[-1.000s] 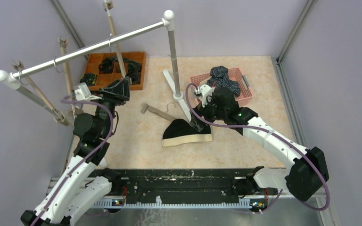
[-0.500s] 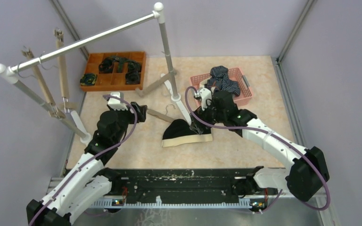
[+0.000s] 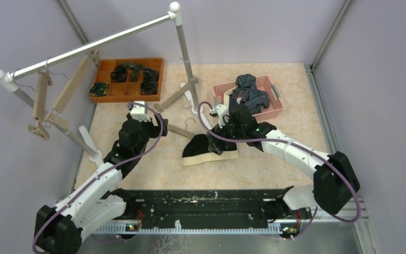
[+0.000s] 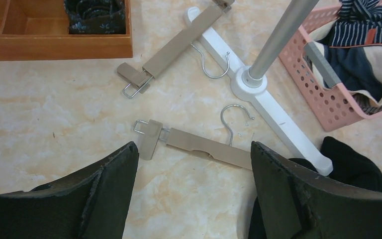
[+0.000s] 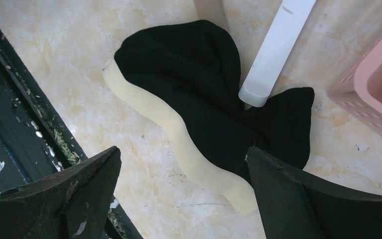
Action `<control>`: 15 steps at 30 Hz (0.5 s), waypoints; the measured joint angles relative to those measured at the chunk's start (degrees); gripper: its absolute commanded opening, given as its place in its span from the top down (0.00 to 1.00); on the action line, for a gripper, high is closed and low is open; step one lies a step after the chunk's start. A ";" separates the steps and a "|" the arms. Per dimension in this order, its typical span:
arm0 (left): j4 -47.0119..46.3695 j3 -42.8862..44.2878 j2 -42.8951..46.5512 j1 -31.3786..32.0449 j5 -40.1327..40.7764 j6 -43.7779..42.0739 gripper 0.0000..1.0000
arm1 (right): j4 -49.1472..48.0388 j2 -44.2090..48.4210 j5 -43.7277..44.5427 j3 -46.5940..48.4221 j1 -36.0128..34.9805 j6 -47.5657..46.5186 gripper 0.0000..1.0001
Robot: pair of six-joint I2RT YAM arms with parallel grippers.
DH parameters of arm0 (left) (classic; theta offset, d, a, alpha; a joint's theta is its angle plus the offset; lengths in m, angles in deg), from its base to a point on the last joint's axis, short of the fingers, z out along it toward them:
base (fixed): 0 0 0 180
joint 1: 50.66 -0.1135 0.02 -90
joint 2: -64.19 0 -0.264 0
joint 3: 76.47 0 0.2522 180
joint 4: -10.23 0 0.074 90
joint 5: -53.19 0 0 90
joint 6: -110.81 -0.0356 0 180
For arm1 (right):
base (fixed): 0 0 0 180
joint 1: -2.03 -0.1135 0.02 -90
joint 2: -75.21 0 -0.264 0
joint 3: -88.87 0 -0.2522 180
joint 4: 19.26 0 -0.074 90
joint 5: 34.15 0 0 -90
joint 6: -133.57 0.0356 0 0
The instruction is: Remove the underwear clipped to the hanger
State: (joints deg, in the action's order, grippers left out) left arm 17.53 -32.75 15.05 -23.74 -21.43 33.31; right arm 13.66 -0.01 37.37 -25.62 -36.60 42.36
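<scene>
Both spread wide, my right end effector [image 5: 184, 167] hangs over the black underwear [image 5: 189, 84] on the worktop [image 5: 54, 64] by the rack foot [image 5: 273, 50]; my left end effector [image 4: 194, 167] should pin the hanger [image 4: 204, 148] first.

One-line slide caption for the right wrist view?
Open right gripper hovers over black underwear with a beige waistband, lying at the tip of the rack's white foot.

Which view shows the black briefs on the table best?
Right wrist: the black briefs fill the frame, beige waistband clear. Top external shows them small, partly behind the right gripper; left wrist catches only a black corner.
</scene>
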 measured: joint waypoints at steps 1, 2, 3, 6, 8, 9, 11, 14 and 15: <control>-0.46 -0.04 -1.05 0.00 0.02 -0.26 0.13 | -0.07 -0.87 0.31 -0.02 -0.20 0.22 0.03; -1.22 -0.04 -2.36 0.00 0.00 -0.55 0.13 | -0.17 -1.75 0.79 -0.02 -0.31 0.39 0.03; -1.77 -0.04 -3.39 0.00 -0.02 -0.57 0.13 | -0.35 -2.67 1.36 -0.02 -0.37 0.52 0.03; -3.74 -0.07 -5.09 0.00 0.00 -0.57 0.13 | -0.87 -6.21 3.65 -0.02 -0.48 1.55 0.03; -5.77 -0.07 -5.62 0.00 0.11 -0.57 0.13 | -0.96 -8.96 5.35 -0.02 -0.57 2.49 0.06; -6.64 -0.07 -5.88 0.00 0.22 -0.57 0.13 | -0.92 -10.25 6.38 -0.02 -0.61 2.99 0.07; -8.35 -0.07 -6.64 0.00 0.44 -0.59 0.13 | -0.87 -12.37 8.81 -0.02 -0.79 4.44 0.19; -9.68 0.02 -8.28 0.00 0.70 -0.63 0.12 | -0.66 -13.49 12.13 -0.20 -1.03 5.99 0.77; -10.10 0.02 -8.83 0.00 0.81 -0.66 0.12 | -0.66 -13.62 13.18 -0.31 -1.09 6.36 0.89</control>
State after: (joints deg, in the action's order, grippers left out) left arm 7.43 -32.73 6.22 -23.74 -20.62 32.65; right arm 13.00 -13.63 50.55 -25.92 -37.69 48.72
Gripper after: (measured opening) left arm 0.876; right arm 0.550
